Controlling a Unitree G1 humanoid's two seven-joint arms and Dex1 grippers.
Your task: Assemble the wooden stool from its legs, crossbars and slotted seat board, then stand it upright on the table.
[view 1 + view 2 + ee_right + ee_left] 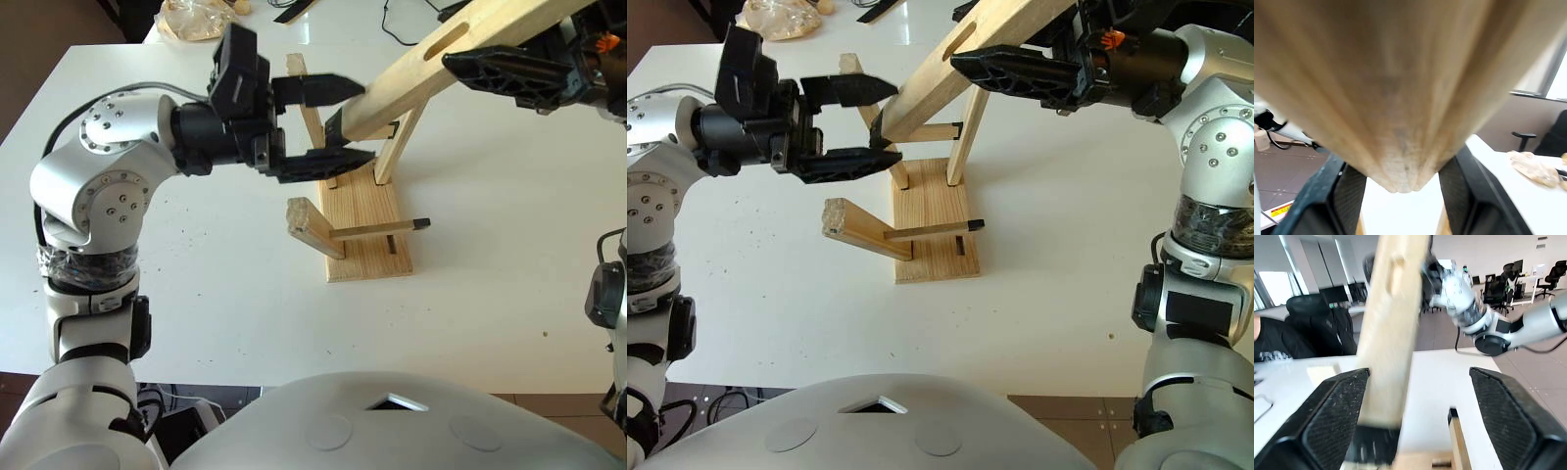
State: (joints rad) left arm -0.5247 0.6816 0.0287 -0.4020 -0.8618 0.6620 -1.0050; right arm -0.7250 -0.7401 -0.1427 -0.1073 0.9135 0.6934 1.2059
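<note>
Right gripper [965,51] clenched on long slotted pale-wood leg [500,24]; left gripper [364,120] released astride its lower end (standing pale-wood legs [397,147] close beneath).

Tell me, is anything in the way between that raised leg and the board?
Yes. The leg, held by the right gripper, ends between the fingers of the open left gripper, above two upright legs and a crossbar on the board.

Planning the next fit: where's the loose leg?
Head view, centre: leg slants above the seat board, right gripper holding it, lower end inside the open left gripper.
</note>
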